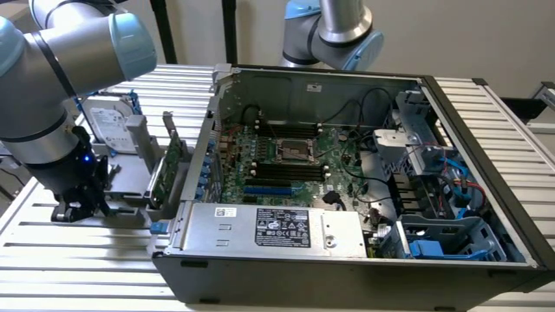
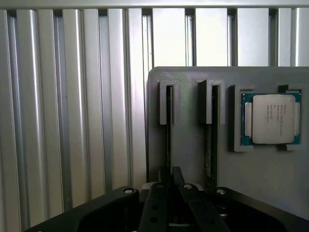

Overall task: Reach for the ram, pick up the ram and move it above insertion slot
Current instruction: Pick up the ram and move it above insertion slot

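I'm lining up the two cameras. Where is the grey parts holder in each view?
Exterior view: the grey parts holder stands at the exterior view's left, beside the open computer case, with the gripper down at it.
Wrist view: the grey parts holder lies just beyond the gripper and carries a processor.
Shared landmark: the slatted table beneath it.
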You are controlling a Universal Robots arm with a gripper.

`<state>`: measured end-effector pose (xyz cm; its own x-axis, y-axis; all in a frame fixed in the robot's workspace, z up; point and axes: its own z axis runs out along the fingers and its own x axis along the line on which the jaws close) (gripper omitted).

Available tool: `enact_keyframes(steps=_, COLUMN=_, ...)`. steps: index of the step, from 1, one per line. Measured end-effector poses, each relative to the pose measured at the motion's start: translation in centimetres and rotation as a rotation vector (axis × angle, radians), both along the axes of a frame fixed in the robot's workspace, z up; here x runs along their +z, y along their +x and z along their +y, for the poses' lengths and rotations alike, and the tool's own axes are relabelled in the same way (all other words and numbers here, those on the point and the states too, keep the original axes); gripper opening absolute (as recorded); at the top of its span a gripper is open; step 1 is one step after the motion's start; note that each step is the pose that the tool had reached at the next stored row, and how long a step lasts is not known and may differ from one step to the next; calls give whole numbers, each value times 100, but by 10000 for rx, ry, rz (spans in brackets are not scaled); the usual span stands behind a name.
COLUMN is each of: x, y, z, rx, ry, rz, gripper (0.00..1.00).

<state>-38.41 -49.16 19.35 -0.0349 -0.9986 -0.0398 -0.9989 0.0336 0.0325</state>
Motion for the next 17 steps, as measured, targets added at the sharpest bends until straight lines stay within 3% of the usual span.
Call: enact_keyframes(steps=17, x=86, y=0, z=0, rx=273, ry=75, rz=1, gripper=14)
